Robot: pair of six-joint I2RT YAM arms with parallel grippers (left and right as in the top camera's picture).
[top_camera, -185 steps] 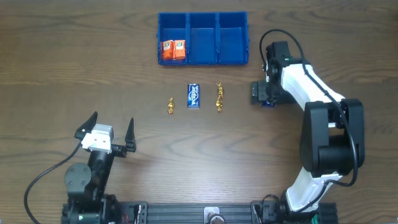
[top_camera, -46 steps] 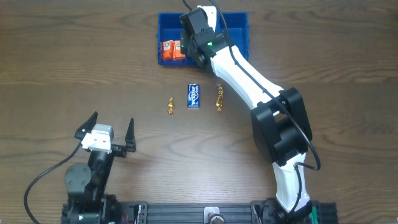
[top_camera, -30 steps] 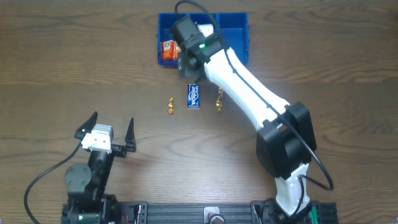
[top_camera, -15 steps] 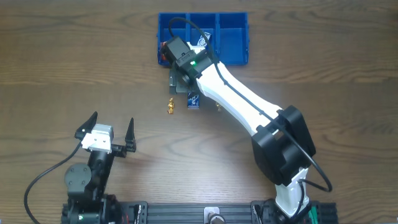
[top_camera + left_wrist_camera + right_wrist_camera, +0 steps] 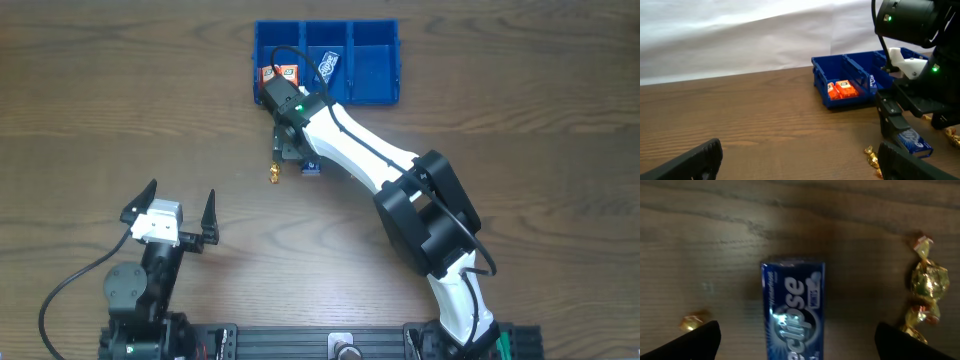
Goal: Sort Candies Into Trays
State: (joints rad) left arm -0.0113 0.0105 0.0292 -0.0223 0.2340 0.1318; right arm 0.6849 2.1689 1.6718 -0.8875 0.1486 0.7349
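Top view: the right arm stretches across the wooden table (image 5: 90,110), and its right gripper (image 5: 293,152) hangs just off the front wall of the blue tray (image 5: 326,24), on the side facing the arm bases. The right wrist view shows its fingers spread wide. A blue gum pack (image 5: 793,312) lies flat on the wood between them, with a gap on either side and neither finger touching it. The pack sits outside the tray, near the front wall and roughly in line with the divider between the left and middle compartments.

A single gold-wrapped candy (image 5: 273,174) rests on the table a little farther from the tray than the pack, on the pack's left-compartment side. A cluster of gold-wrapped candies (image 5: 926,287) lies on the pack's opposite side, apart from it.

Inside the tray, two orange candy boxes (image 5: 842,90) sit side by side in the left compartment. A second blue pack (image 5: 329,66) lies tilted in the middle compartment.

The left gripper (image 5: 180,192) stands well away from the tray, close to its own base. Its fingers are spread wide and hold nothing.
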